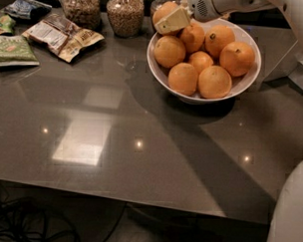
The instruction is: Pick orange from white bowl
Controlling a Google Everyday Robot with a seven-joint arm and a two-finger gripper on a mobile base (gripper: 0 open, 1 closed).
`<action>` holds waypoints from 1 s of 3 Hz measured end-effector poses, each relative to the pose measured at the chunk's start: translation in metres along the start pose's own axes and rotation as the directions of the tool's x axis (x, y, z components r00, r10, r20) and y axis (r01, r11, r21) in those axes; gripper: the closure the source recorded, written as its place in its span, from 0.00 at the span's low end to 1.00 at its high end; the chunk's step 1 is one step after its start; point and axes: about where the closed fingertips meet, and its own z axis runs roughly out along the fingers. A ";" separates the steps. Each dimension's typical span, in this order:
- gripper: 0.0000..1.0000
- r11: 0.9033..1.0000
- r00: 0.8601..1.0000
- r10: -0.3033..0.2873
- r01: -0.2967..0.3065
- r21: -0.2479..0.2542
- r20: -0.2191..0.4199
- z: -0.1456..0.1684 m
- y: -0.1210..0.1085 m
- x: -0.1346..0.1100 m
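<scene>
The white bowl [245, 82] stands at the back right of the dark table and holds several oranges. My gripper [166, 18] reaches in from the top right and is over the bowl's far left rim. It is part open over one plain orange [162, 10] at rim height. One cream finger pad [174, 21] lies across the front of that orange; the other finger is hidden behind it. The other oranges lie lower in the bowl, and some show a dark stem dot.
Two glass jars of grain [125, 13] stand just left of the bowl at the back edge. Snack packets [62, 36] and a green bag [13, 50] lie at the back left. The robot's white body [292, 217] fills the bottom right corner.
</scene>
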 end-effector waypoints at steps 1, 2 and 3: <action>0.28 1.000 1.000 -0.005 0.005 -0.006 -0.011 0.006 0.000 0.004; 0.33 1.000 0.999 -0.016 0.016 -0.004 -0.027 0.016 -0.008 0.009; 0.33 1.000 0.999 -0.020 0.019 -0.008 -0.033 0.022 -0.010 0.010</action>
